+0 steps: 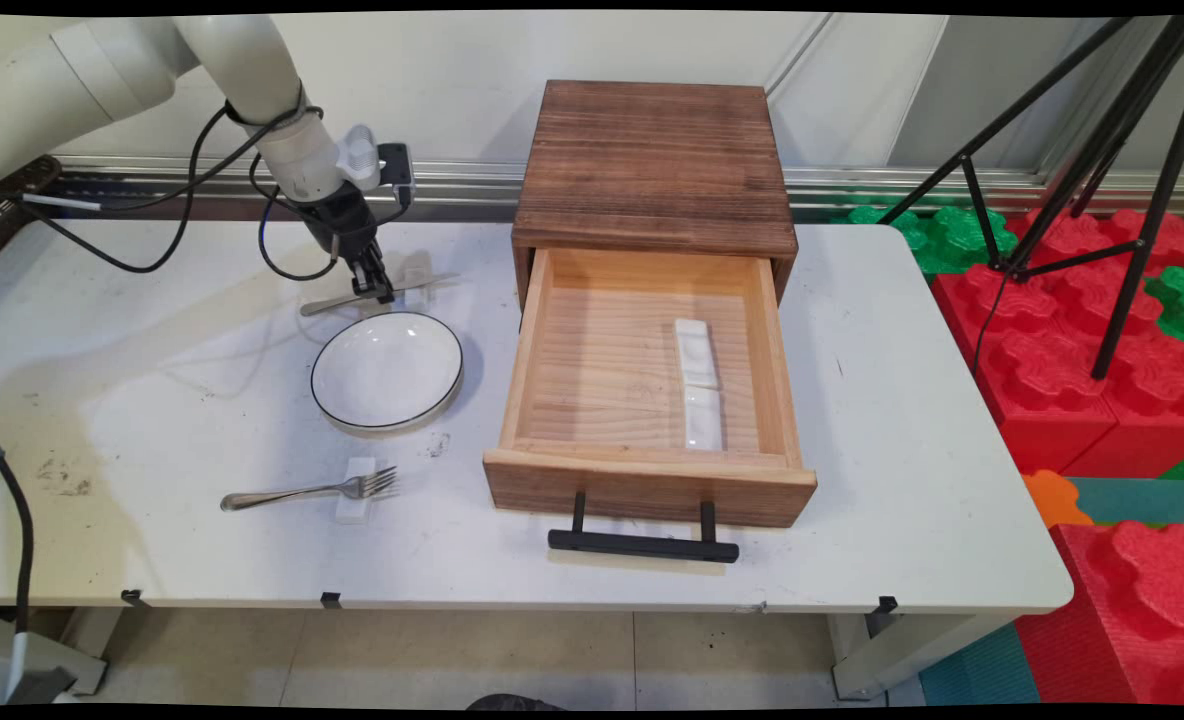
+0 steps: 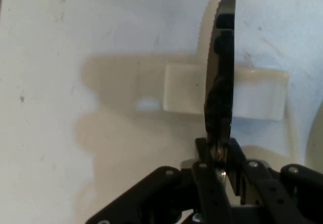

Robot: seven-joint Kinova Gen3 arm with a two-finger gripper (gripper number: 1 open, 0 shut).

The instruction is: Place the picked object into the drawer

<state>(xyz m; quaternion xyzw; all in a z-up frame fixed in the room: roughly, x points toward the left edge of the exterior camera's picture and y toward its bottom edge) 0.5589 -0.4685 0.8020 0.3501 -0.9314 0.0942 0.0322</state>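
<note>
Main view: end effector (image 1: 380,290) down at the counter (image 1: 152,400), clamped on a table knife (image 1: 377,295) just past the 12 o'clock rim of a white black-rimmed bowl (image 1: 387,371). Knife lying roughly level, its blade end over a small white rest (image 1: 418,281). At 6 o'clock from the bowl, a fork (image 1: 307,491) with its tines on a second white rest (image 1: 357,490). At 3 o'clock from the bowl, a wooden drawer box (image 1: 654,165), its drawer (image 1: 592,350) pulled open, two white rests (image 1: 700,383) lying end to end inside.

Hand view: fingers (image 2: 209,183) shut on the knife (image 2: 220,82), serrated blade edge-on, running toward 12 o'clock across the white rest (image 2: 252,95) on the counter (image 2: 75,57).
</note>
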